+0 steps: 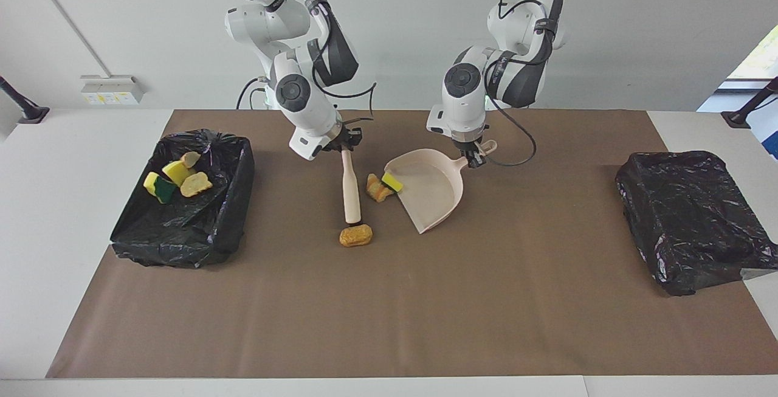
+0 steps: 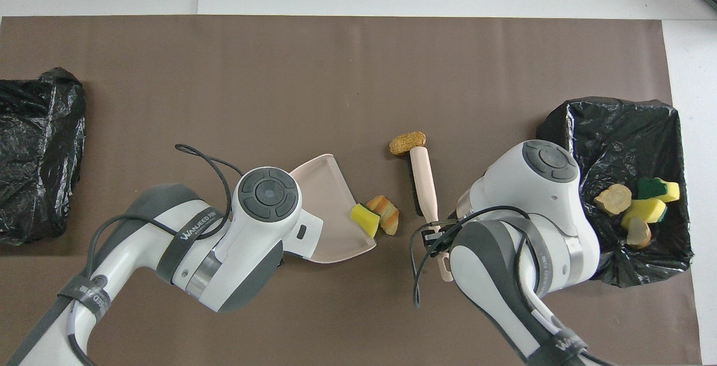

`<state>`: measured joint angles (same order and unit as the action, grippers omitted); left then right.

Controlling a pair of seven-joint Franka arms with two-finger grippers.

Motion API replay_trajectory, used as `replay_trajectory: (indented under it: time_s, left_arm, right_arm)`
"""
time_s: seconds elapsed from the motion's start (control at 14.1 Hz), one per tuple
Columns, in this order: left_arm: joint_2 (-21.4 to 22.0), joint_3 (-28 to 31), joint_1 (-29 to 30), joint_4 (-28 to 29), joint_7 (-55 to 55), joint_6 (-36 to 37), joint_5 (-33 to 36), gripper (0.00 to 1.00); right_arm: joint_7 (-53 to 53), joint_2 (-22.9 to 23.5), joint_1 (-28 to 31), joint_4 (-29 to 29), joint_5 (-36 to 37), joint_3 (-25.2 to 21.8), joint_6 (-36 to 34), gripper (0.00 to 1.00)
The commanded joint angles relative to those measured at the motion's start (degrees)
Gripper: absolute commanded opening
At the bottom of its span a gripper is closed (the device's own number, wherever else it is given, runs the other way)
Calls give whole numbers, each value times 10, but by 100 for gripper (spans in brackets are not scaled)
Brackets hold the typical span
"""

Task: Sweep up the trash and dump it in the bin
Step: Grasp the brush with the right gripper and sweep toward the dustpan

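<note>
My right pincer (image 1: 344,145) clamps the brush (image 1: 349,187). My left pincer (image 1: 475,160) grips the dustpan (image 1: 431,193), a yellow sponge (image 1: 392,182) at its lip.

Four scraps (image 1: 176,179), yellow sponge and tan bread, lie in the bin (image 1: 234,202). A yellow sponge (image 1: 392,182) sits at the dustpan (image 1: 434,193) lip, touching an orange chunk (image 1: 377,188). A tan chunk (image 1: 356,236) lies at the brush (image 1: 350,185) tip.
</note>
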<state>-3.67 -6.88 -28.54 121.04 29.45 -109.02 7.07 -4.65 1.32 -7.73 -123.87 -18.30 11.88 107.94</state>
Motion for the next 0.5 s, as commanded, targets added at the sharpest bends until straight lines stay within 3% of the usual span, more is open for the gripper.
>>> replay_trajectory:
  time_s: [0.0,0.28,0.43]
  left_arm:
    - [22,6,-9,28,-22,-14,13,0]
    - [21,5,-16,29,-23,-19,13,0]
    - [23,5,-24,30,-24,-14,13,0]
  right_arm:
    - [19,-19,-4,-17,68,7,4,0]
    - [-4,-11,-73,-34,59,8,10,0]
    - [-6,-14,-95,-33,-30,8,12,0]
